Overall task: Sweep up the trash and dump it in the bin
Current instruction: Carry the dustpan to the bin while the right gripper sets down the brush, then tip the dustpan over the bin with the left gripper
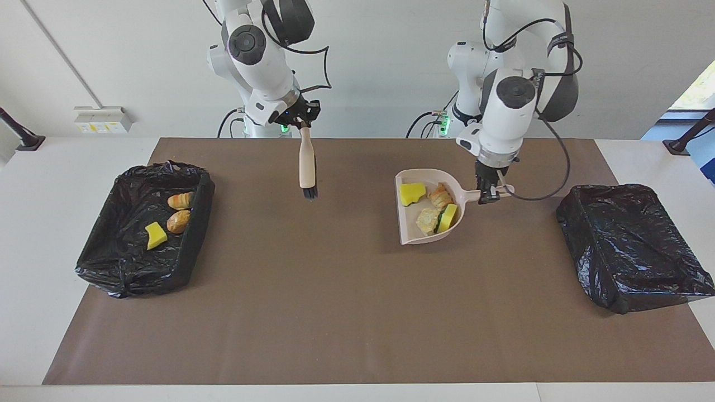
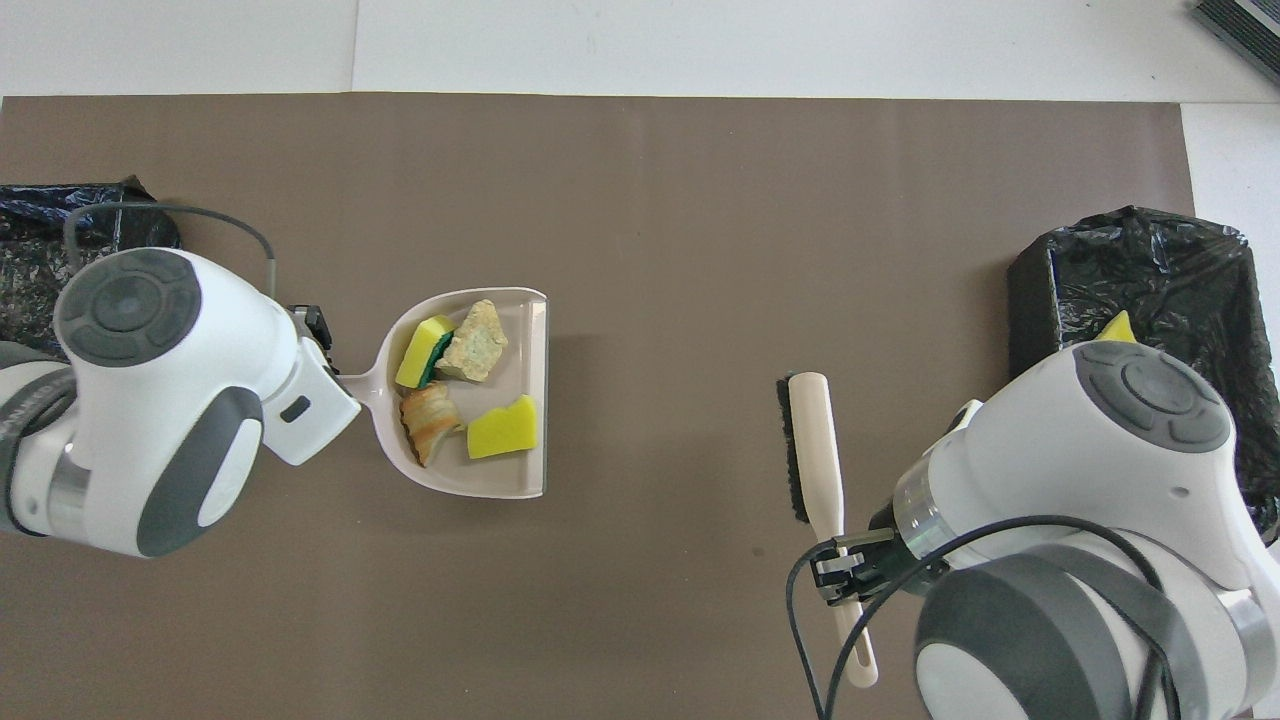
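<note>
My left gripper (image 1: 489, 195) is shut on the handle of the beige dustpan (image 1: 409, 233) (image 2: 526, 338) and holds it a little above the brown mat, about level. The trash lies in the pan: a yellow sponge chunk (image 1: 412, 193) (image 2: 503, 427), a brown bread piece (image 1: 441, 196) (image 2: 431, 422), a pale crumbly piece (image 1: 428, 220) (image 2: 475, 340) and a yellow-green sponge (image 1: 448, 218) (image 2: 423, 351). My right gripper (image 1: 304, 124) (image 2: 846, 570) is shut on the beige hand brush (image 1: 306, 162) (image 2: 815, 440), which hangs bristles down over the mat, apart from the dustpan.
A black-lined bin (image 1: 631, 245) stands at the left arm's end of the table, with nothing showing in it. A second black-lined bin (image 1: 106, 262) (image 2: 1180, 270) at the right arm's end holds a yellow chunk (image 1: 156, 235) and two bread pieces (image 1: 179, 221).
</note>
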Robot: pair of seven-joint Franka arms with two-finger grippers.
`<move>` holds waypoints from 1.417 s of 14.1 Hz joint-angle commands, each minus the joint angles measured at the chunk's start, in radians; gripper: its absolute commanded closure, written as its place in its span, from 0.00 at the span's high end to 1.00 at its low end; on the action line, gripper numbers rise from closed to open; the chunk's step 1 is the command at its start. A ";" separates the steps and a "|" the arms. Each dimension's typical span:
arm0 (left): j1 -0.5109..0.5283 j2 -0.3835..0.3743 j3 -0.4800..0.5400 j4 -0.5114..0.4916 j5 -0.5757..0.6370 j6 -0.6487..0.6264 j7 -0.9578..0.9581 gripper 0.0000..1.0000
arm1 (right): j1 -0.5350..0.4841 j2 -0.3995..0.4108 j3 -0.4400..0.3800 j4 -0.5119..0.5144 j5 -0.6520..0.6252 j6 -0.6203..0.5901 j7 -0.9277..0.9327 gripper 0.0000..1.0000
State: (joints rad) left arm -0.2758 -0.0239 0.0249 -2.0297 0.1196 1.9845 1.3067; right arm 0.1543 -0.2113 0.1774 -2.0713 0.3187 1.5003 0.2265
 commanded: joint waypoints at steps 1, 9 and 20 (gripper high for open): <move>0.157 -0.042 -0.008 0.018 -0.009 -0.007 0.068 0.00 | 0.013 0.003 0.084 -0.058 -0.006 0.038 0.147 0.00; 0.528 0.108 -0.005 0.319 -0.049 -0.079 0.350 0.00 | 0.016 0.191 0.385 -0.067 0.051 0.352 0.332 0.00; 0.679 0.358 -0.008 0.572 0.366 0.089 0.530 0.00 | 0.024 0.360 0.459 0.006 -0.056 0.474 0.412 0.00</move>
State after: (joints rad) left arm 0.4122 0.3021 0.0195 -1.5012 0.3773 2.0409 1.8428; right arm 0.1900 0.0819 0.6291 -2.1344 0.3040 1.9778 0.6173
